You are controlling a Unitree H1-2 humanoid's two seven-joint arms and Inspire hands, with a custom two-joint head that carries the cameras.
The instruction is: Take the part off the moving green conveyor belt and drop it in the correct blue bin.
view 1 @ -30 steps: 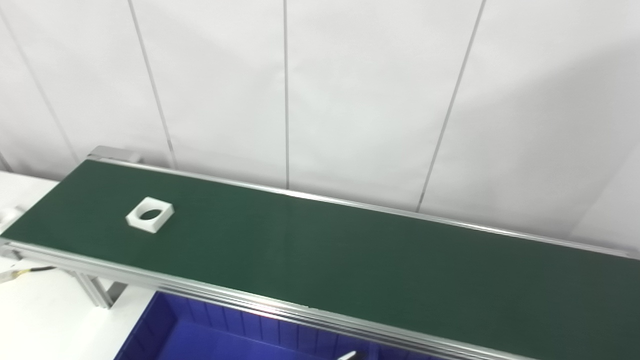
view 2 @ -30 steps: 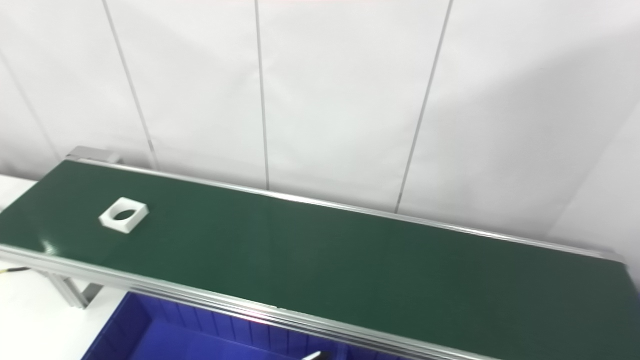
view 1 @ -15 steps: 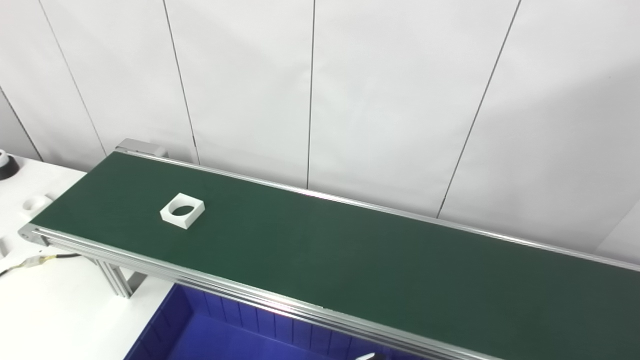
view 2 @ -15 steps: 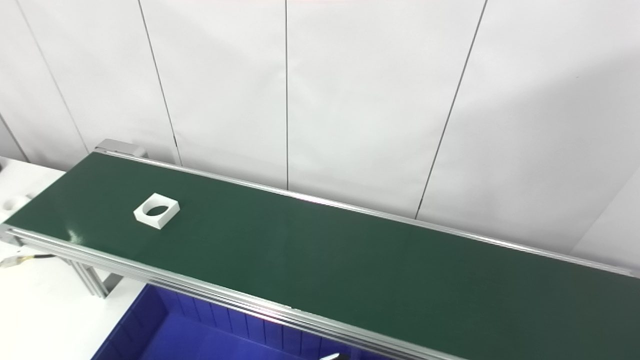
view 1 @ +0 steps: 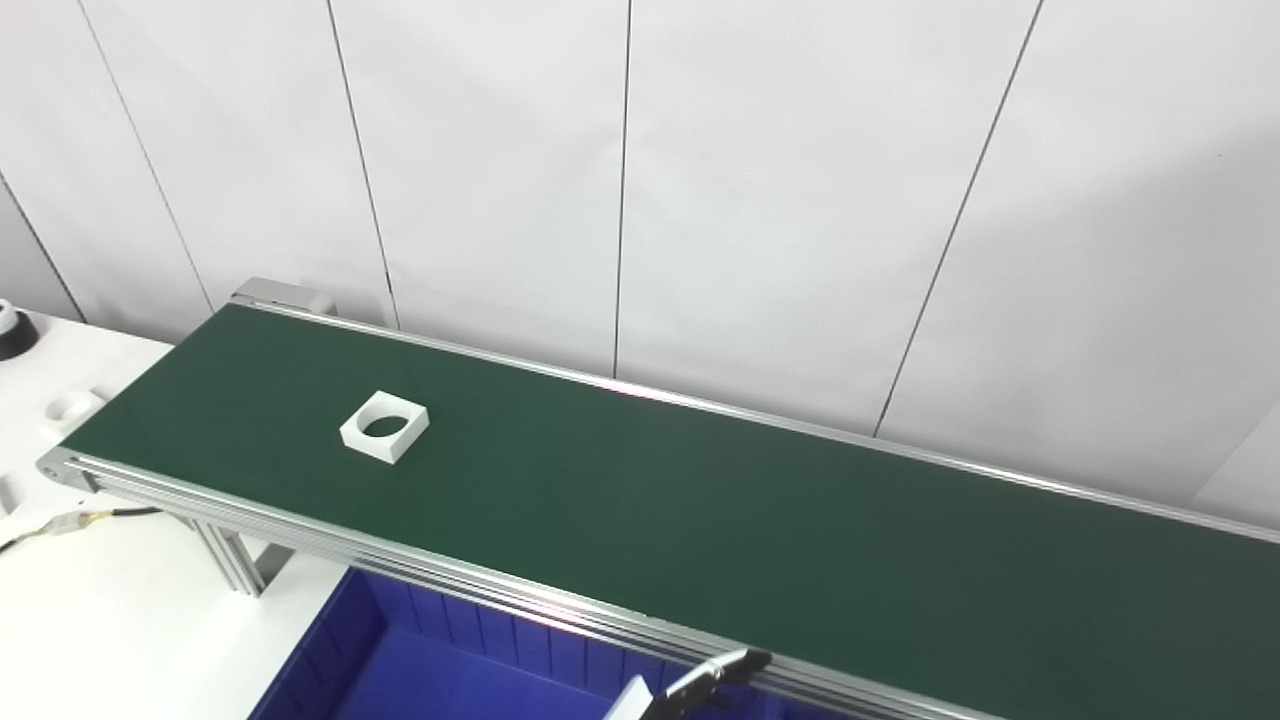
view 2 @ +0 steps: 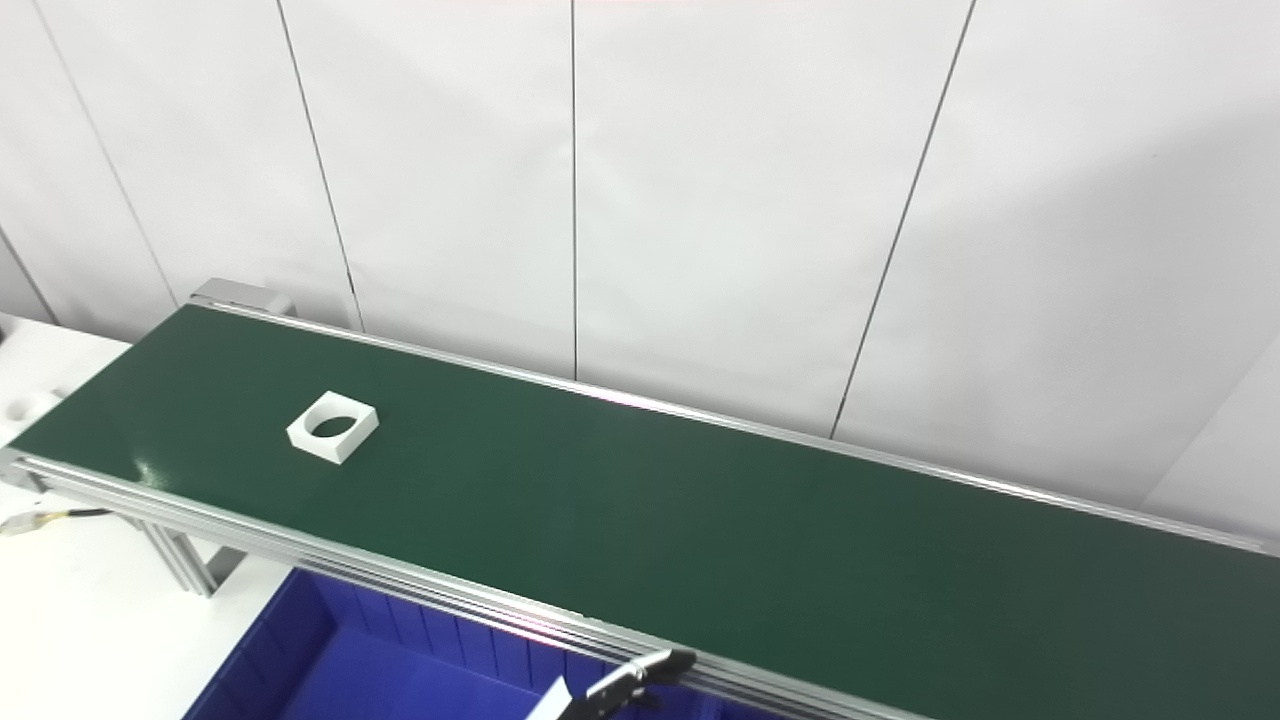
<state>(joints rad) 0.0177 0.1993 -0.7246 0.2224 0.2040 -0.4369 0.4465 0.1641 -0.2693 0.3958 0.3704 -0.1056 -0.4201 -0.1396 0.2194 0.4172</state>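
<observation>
A white square part with a round hole (view 1: 384, 427) lies flat on the green conveyor belt (view 1: 700, 520), near its left end; it also shows in the right eye view (view 2: 332, 428). A blue bin (view 1: 440, 670) sits below the belt's near rail at the bottom edge. Only the fingertips of my left hand (view 1: 700, 683) poke up from the bottom edge, just in front of the near rail and far right of the part. They hold nothing that I can see. My right hand is out of view.
The belt's aluminium near rail (view 1: 400, 570) runs between the bin and the belt. A white table (view 1: 90, 600) lies at the left with a cable (view 1: 70, 522) and small white pieces (view 1: 70, 408). A white panelled wall stands behind the belt.
The part has ridden a little to the right along the belt. My left hand's fingertips have risen further into view at the bottom edge. The camera shifted a second ago, then held still.
</observation>
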